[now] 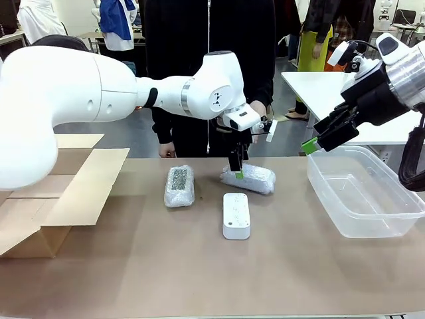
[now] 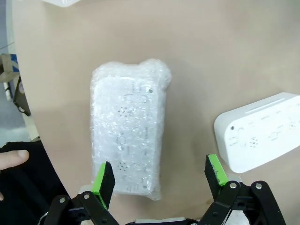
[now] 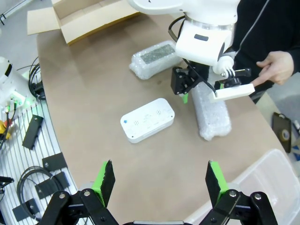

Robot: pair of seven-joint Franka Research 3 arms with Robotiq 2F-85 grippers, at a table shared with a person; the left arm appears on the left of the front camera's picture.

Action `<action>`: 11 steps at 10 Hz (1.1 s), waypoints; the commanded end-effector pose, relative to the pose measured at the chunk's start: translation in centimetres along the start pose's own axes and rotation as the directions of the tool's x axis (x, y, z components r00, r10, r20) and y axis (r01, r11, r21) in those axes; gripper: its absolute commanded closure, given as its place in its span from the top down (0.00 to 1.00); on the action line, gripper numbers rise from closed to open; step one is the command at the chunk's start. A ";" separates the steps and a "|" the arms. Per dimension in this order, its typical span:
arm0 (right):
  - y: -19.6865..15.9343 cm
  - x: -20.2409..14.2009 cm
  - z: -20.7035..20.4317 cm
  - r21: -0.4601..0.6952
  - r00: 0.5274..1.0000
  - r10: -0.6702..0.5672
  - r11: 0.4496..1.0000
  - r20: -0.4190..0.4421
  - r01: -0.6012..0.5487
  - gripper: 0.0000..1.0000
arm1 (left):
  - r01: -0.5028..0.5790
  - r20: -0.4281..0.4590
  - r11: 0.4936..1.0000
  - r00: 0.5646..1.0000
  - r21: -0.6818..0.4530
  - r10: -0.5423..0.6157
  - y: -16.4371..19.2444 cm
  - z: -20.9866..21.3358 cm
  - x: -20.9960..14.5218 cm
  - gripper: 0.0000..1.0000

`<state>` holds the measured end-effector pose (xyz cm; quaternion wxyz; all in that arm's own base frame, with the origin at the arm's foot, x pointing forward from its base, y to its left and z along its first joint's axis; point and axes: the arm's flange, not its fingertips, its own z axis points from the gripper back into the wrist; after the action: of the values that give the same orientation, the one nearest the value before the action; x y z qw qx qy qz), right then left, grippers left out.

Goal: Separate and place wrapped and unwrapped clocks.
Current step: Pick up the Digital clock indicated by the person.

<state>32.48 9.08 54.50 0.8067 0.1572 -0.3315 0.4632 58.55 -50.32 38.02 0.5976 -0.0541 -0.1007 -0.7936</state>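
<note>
Brown table [image 1: 119,266] in a busy workroom: beyond the bare white clock [image 1: 236,216] lie a speckled wrapped clock [image 1: 179,186] and a plain wrapped clock [image 1: 257,179]. The left gripper [image 1: 237,174] is spread over the plain one, and the right gripper [image 1: 319,143] is spread, well right.

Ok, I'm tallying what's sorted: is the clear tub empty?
Empty: the tub shows only its bare bottom; the white clock, the speckled bundle and the plain bundle lie on the table.

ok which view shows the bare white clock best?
Right wrist view: the unwrapped clock lies whole, face down, dots visible. Front view has it whole but foreshortened; left wrist view crops it at the picture's edge.
</note>
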 end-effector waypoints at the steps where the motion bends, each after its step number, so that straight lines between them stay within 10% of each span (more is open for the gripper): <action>1: -0.1 -0.1 -0.2 0.022 1.000 -0.004 1.000 0.012 0.004 1.00 | 0.008 -0.021 1.000 1.000 0.024 -0.007 2.7 -0.8 0.8 1.00; 11: -0.1 -0.1 -0.2 0.022 1.000 -0.004 1.000 0.012 0.004 1.00 | 0.063 -0.110 0.998 0.992 0.017 -0.061 5.6 -3.1 2.2 1.00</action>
<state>32.48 9.08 54.50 0.8068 0.1572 -0.3314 0.4633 60.51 -52.52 35.31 0.5891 -0.0216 -0.0779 -0.8040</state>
